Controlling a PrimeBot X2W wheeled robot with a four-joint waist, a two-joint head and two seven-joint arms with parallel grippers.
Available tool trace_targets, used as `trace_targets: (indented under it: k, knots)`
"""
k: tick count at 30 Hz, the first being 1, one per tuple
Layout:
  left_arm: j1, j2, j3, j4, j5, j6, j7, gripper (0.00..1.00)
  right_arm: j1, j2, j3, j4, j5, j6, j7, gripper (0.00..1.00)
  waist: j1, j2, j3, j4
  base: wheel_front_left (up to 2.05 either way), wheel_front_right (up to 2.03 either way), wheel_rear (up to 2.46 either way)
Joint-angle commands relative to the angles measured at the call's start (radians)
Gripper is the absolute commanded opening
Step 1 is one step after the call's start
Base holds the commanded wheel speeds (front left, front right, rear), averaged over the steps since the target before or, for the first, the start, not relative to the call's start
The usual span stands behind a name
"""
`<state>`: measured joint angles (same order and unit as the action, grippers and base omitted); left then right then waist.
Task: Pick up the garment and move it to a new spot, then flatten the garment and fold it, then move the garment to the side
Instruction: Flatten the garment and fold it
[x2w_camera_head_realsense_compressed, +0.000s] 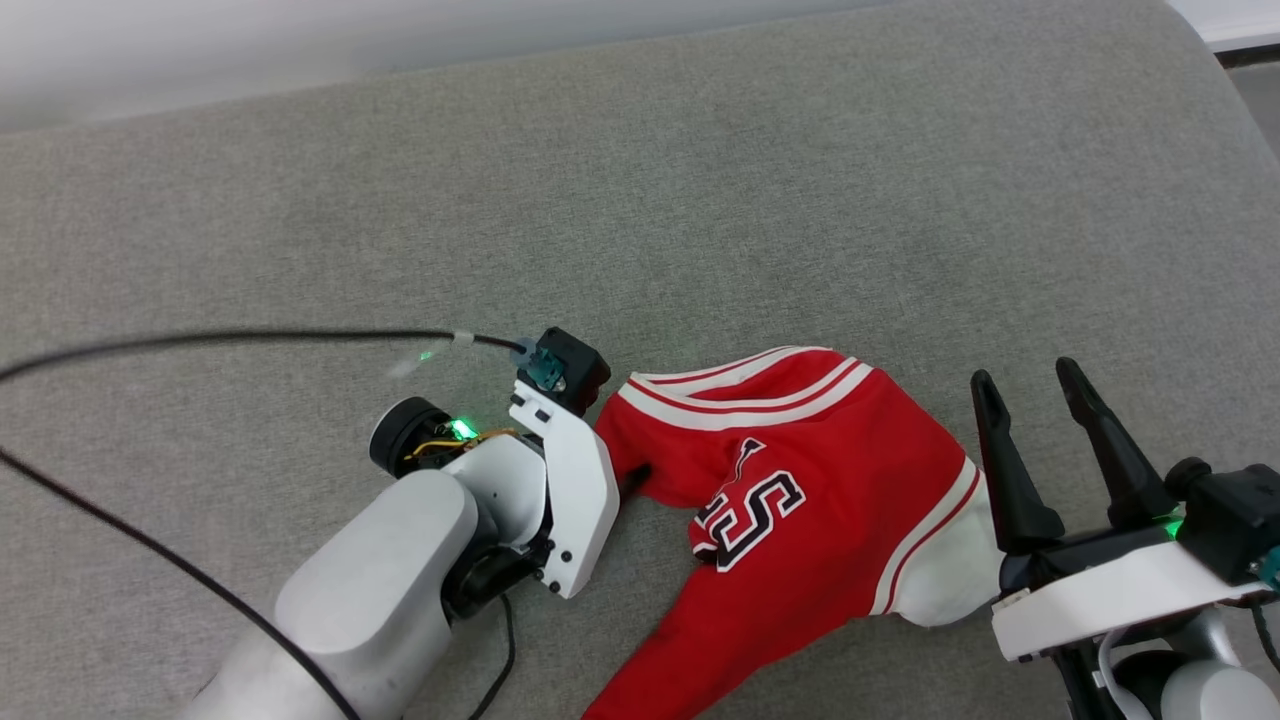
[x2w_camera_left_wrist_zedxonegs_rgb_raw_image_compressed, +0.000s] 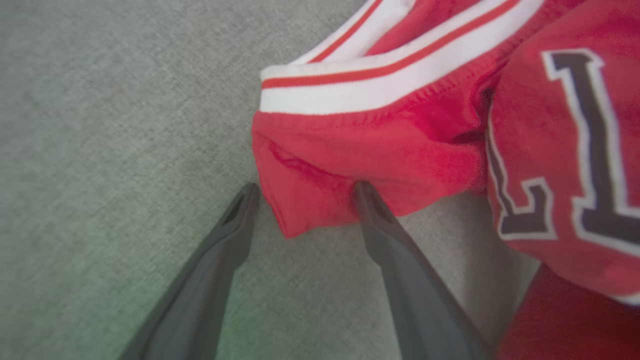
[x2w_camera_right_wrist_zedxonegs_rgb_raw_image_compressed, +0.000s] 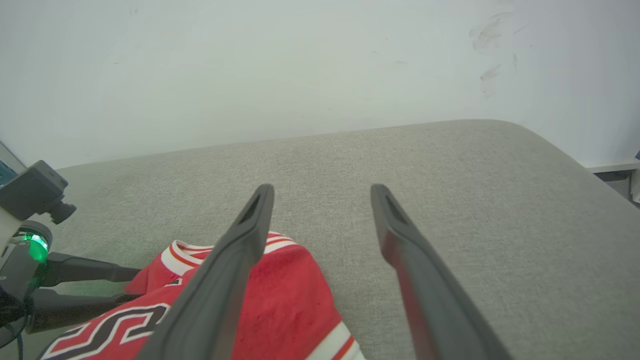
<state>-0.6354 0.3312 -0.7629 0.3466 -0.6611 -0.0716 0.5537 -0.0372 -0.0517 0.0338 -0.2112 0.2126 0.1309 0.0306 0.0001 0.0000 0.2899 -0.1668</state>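
Note:
The garment is a red jersey with red-white striped trim and black white-outlined letters, lying crumpled on the grey cushion at the lower middle of the head view. My left gripper reaches into its left edge. In the left wrist view my left gripper is open, with a red corner of the garment lying between its fingertips. My right gripper stands open just right of the garment, above the bare cushion, with nothing between its fingers. In the right wrist view my right gripper is open, and the garment lies below its left finger.
A wide grey upholstered surface stretches beyond the garment to a pale wall. Its rounded right edge drops off at the top right. A black cable runs across the cushion to the left wrist.

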Motion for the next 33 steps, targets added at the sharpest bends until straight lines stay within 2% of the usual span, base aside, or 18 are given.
trace_targets:
  k: [1,3,4,5,6,11,19,26,33]
  knots:
    - [-0.008,-0.003,-0.017,0.026,-0.004,-0.009,0.031,1.0,-0.017,0.002,0.004,0.007,0.012,0.0,-0.008,1.0,-0.0001,0.0,0.004,-0.005,0.0,0.0,0.0]
    - [-0.001,-0.004,-0.037,0.063,-0.017,-0.018,0.073,1.0,-0.021,0.002,0.014,0.019,0.017,0.0,-0.014,1.0,-0.0001,0.0,0.004,-0.014,0.0,0.0,0.0]
    - [0.01,-0.012,-0.061,0.097,-0.033,-0.028,0.114,0.78,-0.027,0.002,0.019,0.037,0.025,0.0,-0.024,1.0,-0.0001,0.0,0.002,-0.024,0.0,0.0,0.0]
    - [0.013,-0.015,-0.067,0.102,-0.037,-0.03,0.117,0.35,-0.03,0.002,0.018,0.043,0.027,0.0,-0.028,1.0,-0.0001,0.0,0.001,-0.027,0.0,0.0,0.0]
    - [0.012,-0.018,-0.067,0.1,-0.037,-0.034,0.102,0.0,-0.031,0.002,0.017,0.048,0.029,0.0,-0.031,1.0,-0.0001,0.0,0.0,-0.028,0.0,0.0,0.0]
    - [-0.003,-0.006,-0.049,0.078,-0.012,-0.033,0.007,0.0,-0.022,0.002,0.007,0.069,0.034,0.0,-0.038,1.0,-0.0001,0.0,-0.021,-0.023,0.0,0.0,0.0]
    - [0.03,0.063,0.005,-0.059,0.042,0.035,-0.155,0.0,0.009,0.002,-0.016,0.064,0.028,0.0,-0.015,1.0,-0.0001,0.0,-0.085,0.015,0.0,0.0,0.0]
    - [0.136,0.182,0.072,-0.288,0.059,0.149,-0.191,0.0,0.041,0.002,-0.04,0.042,0.016,0.0,0.011,1.0,-0.0001,0.0,-0.129,0.064,0.0,0.0,0.0]
    - [0.332,0.286,0.149,-0.466,0.019,0.297,-0.177,0.0,0.061,0.002,-0.053,0.025,0.014,0.0,0.035,1.0,-0.0001,0.0,-0.146,0.103,0.0,0.0,0.0]
